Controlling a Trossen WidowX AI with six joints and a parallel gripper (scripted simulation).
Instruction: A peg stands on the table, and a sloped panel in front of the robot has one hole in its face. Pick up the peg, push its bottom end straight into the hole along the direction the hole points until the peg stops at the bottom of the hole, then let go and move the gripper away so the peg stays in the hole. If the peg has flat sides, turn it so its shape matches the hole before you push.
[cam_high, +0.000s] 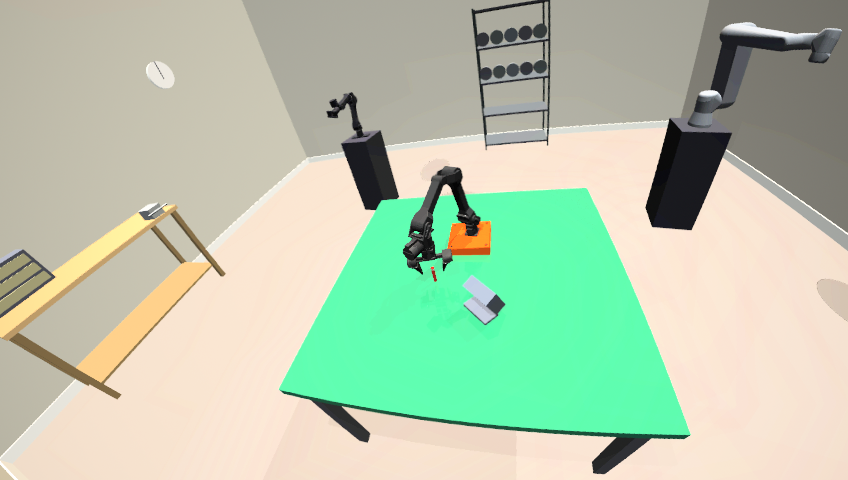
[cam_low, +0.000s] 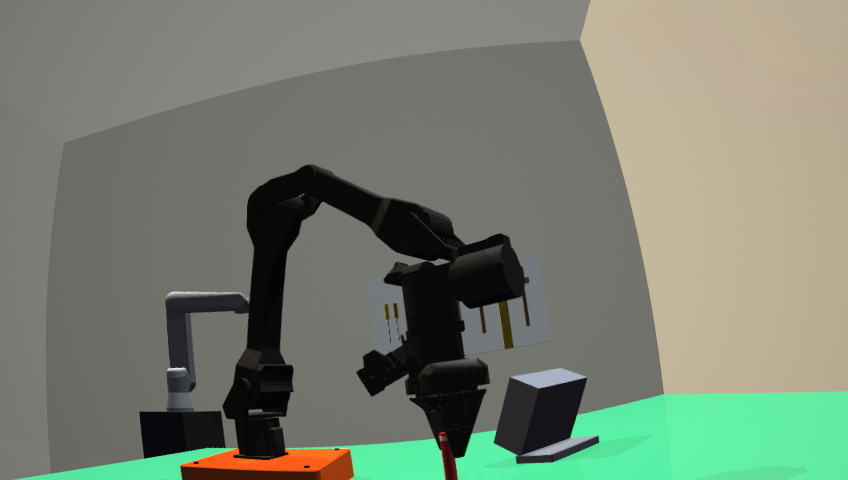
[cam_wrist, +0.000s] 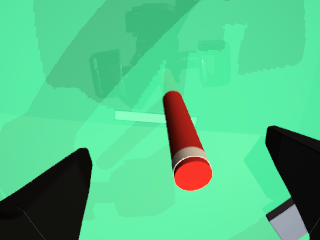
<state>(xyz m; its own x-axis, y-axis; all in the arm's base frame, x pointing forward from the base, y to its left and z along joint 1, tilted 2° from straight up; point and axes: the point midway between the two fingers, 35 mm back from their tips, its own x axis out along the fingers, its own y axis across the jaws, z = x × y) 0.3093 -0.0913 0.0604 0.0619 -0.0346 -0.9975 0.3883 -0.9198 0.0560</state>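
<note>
A small red round peg (cam_high: 433, 274) stands upright on the green table; it also shows in the exterior view (cam_low: 447, 456) and in the wrist view (cam_wrist: 186, 139). My gripper (cam_high: 427, 260) hangs point-down right above the peg, fingers wide open, one on each side of the peg's top (cam_wrist: 180, 190). The fingertips are near the peg's top end and do not touch it (cam_low: 449, 437). The grey sloped panel (cam_high: 483, 299) (cam_low: 542, 413) stands to the right of the peg; its hole is not visible in these views.
The arm's orange base (cam_high: 470, 238) sits behind the peg on the table. Around the table stand black pedestals with other arms (cam_high: 687, 172), a metal shelf (cam_high: 512, 74) and a wooden bench (cam_high: 89, 285).
</note>
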